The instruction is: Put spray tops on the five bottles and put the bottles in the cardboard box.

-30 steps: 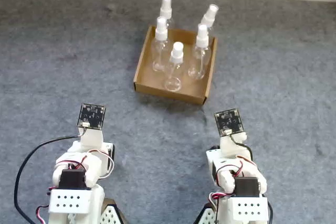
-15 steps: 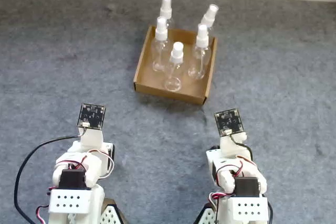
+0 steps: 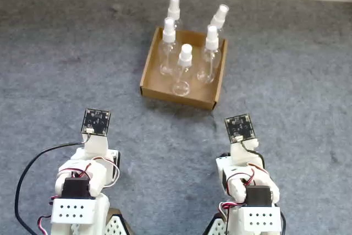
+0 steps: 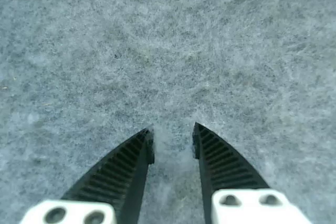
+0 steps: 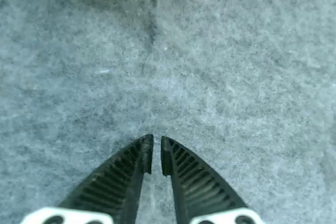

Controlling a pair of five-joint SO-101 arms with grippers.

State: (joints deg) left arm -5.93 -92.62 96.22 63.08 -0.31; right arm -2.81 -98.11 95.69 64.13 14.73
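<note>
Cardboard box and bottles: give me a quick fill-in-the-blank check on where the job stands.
1. Spray tops sit on all ___ bottles.
2. The bottles in the cardboard box stand ___.
3. The left gripper has its jaws ___, holding nothing.
Missing words: five; upright; open.

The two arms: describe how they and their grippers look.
Both the left arm and right arm are white plastic with black motors, thin red, white and black wires, and a square dark circuit board on the wrist. A black cable loops from the left arm. The left gripper and right gripper have black, ridged, tapering fingers on white mounts with round holes.
</note>
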